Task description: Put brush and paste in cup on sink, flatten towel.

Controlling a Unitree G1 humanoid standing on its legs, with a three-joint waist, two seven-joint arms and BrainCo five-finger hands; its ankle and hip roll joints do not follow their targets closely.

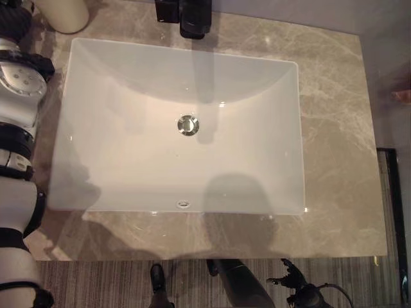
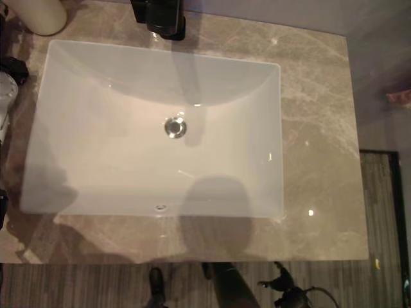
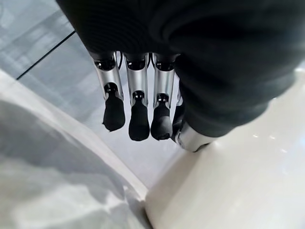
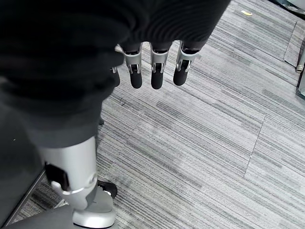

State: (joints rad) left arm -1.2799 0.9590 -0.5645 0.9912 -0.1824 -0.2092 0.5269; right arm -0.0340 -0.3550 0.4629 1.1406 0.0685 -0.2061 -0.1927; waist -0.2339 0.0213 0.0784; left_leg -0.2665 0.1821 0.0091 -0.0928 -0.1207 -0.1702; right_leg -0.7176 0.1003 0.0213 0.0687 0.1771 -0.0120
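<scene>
The cup [image 1: 61, 14] stands at the desk's [image 1: 334, 128] far left corner, beside the white sink [image 1: 128, 179]. The left hand [image 3: 138, 114] is nearly closed near it. The right hand [image 4: 152, 71] hangs open over the floor [image 4: 214, 143].

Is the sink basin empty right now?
Empty: the white sink shows only its bare basin and metal drain, no brush, paste or towel inside.

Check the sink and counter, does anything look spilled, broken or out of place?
Nothing stands out. The white sink looks dry and intact, its drain centred, and the marble counter shows no spill or damage.
</scene>
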